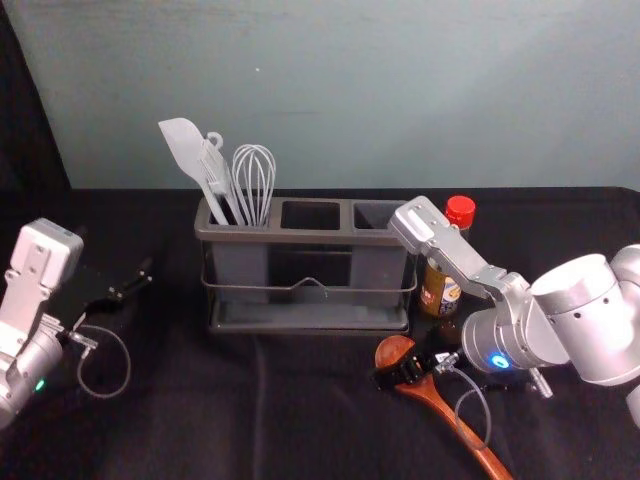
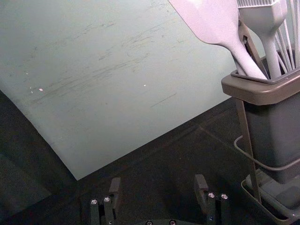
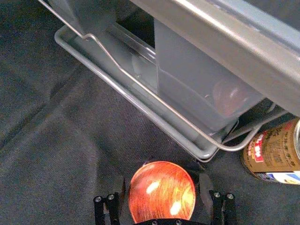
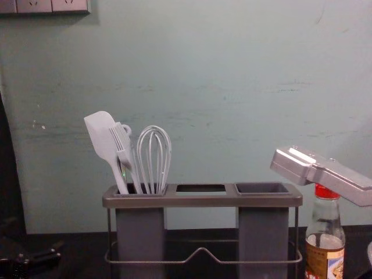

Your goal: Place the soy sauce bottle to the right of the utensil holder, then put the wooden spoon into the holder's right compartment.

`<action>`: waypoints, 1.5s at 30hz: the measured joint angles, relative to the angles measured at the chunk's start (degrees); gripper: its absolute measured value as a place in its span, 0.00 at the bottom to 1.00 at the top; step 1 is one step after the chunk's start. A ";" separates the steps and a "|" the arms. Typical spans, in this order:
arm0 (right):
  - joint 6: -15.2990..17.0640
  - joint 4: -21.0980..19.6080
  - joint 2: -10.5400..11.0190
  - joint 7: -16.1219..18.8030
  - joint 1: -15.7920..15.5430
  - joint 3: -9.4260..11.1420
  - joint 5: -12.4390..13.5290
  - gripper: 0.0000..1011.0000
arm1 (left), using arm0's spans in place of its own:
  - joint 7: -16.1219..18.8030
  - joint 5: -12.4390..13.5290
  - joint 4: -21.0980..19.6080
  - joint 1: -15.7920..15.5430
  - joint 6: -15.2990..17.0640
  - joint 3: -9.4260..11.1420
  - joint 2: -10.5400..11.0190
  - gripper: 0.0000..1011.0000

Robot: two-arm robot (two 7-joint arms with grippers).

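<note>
The wooden spoon (image 1: 455, 425) lies on the table, its bowl toward the holder. Over its bowl is my right gripper (image 1: 405, 372); in the right wrist view, the right gripper (image 3: 162, 190) is open, with the spoon's bowl (image 3: 161, 192) between its fingers. The utensil holder (image 1: 300, 237) stands upright; its right compartment (image 4: 263, 189) holds nothing visible. Just right of the holder stands the soy sauce bottle (image 4: 325, 250), red-capped, partly behind my right arm in the head view. My left gripper (image 1: 130, 285) is idle at the left, open in the left wrist view (image 2: 159, 190).
A white spatula (image 4: 102, 136), a brush (image 4: 123, 145) and a whisk (image 4: 154, 154) stand in the holder's left compartment. A wire rail (image 4: 203, 251) runs along the holder's front. Behind the black-covered table (image 1: 180, 400) rises a wall.
</note>
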 joint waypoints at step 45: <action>-0.15 0.65 -0.62 0.95 0.26 -0.37 -0.98 0.82 | 0.00 0.00 0.00 0.00 0.00 0.00 0.00 1.00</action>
